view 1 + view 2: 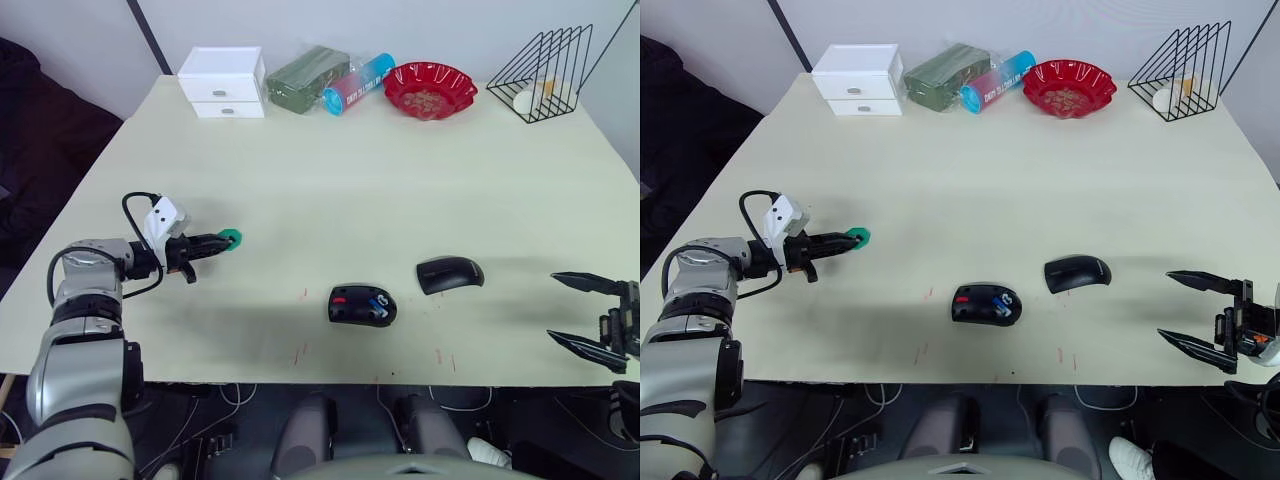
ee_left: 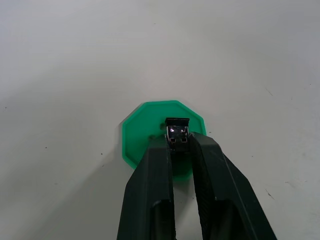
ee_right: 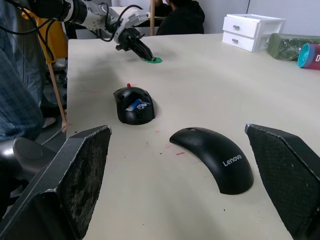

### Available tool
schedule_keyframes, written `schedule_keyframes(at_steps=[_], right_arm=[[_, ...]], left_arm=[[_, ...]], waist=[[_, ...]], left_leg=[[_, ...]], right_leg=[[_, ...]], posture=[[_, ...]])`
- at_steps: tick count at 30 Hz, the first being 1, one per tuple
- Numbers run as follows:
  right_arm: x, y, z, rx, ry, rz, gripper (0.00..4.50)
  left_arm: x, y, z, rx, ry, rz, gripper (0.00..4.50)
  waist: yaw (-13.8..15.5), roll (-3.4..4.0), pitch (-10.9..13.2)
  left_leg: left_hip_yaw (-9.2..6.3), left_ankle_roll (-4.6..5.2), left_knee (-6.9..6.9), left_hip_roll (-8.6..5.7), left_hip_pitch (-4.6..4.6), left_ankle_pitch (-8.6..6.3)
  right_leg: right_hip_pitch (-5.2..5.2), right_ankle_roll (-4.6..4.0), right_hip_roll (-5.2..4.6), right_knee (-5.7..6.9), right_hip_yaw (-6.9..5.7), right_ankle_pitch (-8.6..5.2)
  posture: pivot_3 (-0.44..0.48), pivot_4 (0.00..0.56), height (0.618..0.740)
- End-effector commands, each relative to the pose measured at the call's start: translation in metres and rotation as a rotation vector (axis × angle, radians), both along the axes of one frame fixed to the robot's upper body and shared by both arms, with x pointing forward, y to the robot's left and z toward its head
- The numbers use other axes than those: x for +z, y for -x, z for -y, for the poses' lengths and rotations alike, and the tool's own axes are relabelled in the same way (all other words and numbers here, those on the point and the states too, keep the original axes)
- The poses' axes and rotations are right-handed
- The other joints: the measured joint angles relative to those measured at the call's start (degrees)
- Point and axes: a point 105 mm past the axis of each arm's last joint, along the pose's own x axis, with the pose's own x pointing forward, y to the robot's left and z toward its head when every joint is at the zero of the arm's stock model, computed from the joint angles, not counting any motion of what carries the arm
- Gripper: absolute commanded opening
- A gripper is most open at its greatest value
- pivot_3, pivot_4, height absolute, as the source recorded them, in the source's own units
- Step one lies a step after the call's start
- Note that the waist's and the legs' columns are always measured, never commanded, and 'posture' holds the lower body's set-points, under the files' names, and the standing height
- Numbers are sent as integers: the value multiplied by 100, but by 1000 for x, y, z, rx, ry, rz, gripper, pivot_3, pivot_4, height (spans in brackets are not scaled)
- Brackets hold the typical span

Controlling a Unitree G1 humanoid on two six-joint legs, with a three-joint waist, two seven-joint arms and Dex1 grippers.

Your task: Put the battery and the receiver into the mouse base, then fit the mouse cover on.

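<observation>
At the left of the head view, the left tool (image 1: 222, 240) reaches over a small green octagonal holder (image 2: 155, 135) on the table (image 1: 330, 180). Its fingers (image 2: 150, 180) are pinched together on the receiver (image 2: 177, 131), a tiny metal-and-black plug standing at the holder's centre. Such a narrow grip on such a small part could slip, in my judgement, or the plug could tilt between the pads when it lifts, and a tilted receiver would likely jam at its slot.

Lower centre of the frame lies the mouse base (image 1: 362, 305), open side up, with a red patch and something blue, probably the battery, in its compartments. Just right of it, apart from it, the mouse cover (image 1: 450, 273) rests dome up. Nothing steadies the base, so a sideways push during insertion could slide it across the table.

At the lower right edge, the right tool (image 1: 590, 315) hovers with its fingers wide apart, empty, beyond the cover. Along the top of the frame sit a white drawer box (image 1: 222, 80) and a red bowl (image 1: 430, 88).
</observation>
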Motion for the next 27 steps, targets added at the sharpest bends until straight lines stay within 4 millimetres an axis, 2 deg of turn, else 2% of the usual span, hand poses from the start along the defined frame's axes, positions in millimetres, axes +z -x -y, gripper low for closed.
schedule_keyframes(at_steps=[1,8,16,20,24,27], right_arm=[[11,1,2,0,7,47,4500],[15,0,-3,25,-12,54,4500],[22,-4,-10,65,-32,73,4500],[25,-10,-13,70,-42,87,4500],[22,-15,-11,57,-39,45,4500],[26,-20,-14,44,-66,16,4500]], left_arm=[[-4,4,-6,7,-20,-30,17],[14,4,-13,4,-29,9,17],[33,7,-10,-80,-55,22,17],[45,9,-2,-153,-72,28,17],[55,10,18,-248,-70,45,17],[62,11,36,-313,-73,58,17]], waist=[[-1,0,0],[-18,0,0],[-4,-4,2],[1,-4,3],[12,-4,3],[2,-4,3]], left_leg=[[0,0,0,0,0,0],[0,0,0,0,0,0],[0,0,0,0,-3,0],[0,0,1,0,-4,0],[-2,0,2,1,-8,0],[-5,0,2,1,-8,0]], right_leg=[[0,0,0,0,0,0],[0,0,1,2,0,0],[-1,0,1,0,-1,0],[-1,0,1,0,-2,0],[-2,0,0,-2,-6,0],[-3,0,0,-1,-4,0]], posture=[[0,150,740],[0,150,740],[0,150,740],[0,150,740],[0,150,740],[0,150,740]])
